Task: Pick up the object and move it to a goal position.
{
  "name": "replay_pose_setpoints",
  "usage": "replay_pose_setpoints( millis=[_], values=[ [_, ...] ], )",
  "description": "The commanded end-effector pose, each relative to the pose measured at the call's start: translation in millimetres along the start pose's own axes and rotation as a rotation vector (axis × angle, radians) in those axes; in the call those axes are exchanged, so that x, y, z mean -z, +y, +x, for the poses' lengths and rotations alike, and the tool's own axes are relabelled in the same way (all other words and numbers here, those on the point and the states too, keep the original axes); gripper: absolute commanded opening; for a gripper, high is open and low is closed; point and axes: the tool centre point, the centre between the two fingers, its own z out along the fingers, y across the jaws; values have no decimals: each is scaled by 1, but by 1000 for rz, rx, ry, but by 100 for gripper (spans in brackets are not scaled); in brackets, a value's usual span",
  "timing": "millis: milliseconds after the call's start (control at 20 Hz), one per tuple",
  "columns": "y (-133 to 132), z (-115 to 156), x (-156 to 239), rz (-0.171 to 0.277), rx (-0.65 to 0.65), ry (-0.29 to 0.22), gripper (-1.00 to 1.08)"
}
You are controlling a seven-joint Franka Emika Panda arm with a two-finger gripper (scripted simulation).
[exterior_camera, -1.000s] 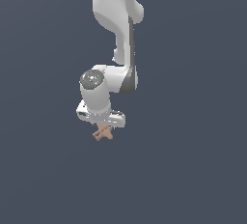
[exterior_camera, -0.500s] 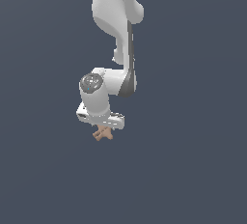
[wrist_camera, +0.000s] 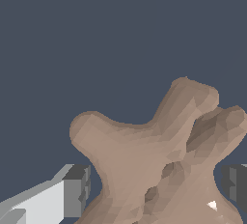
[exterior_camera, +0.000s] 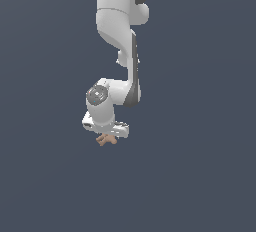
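The object (exterior_camera: 106, 139) is a small tan-brown cross with four stubby rounded arms, lying on the dark grey floor. In the wrist view it (wrist_camera: 144, 150) fills the lower middle of the picture. My white gripper (exterior_camera: 106, 134) is right above it, pointing down, with the hand almost on it. In the wrist view my gripper (wrist_camera: 155, 184) straddles the cross: one grey fingertip (wrist_camera: 77, 189) is on one side and the other (wrist_camera: 235, 182) on the opposite side. The jaws stand wide apart, with a thin gap to the object on at least one side.
The floor (exterior_camera: 200, 176) is a plain dark grey surface all around. The white arm (exterior_camera: 120, 31) comes down from the top of the exterior view. No goal marker shows.
My gripper has moved down a little toward the cross. The cross has stayed where it was.
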Motion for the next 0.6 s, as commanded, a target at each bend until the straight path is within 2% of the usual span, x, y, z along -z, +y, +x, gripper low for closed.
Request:
replay_pose_setpoints(
  millis=[0, 100, 150, 550],
  values=[
    [0, 0, -6, 0, 0, -1, 100],
    [0, 1, -7, 0, 0, -1, 100],
    [0, 1, -7, 0, 0, -1, -100],
    [0, 1, -7, 0, 0, -1, -100]
  ],
)
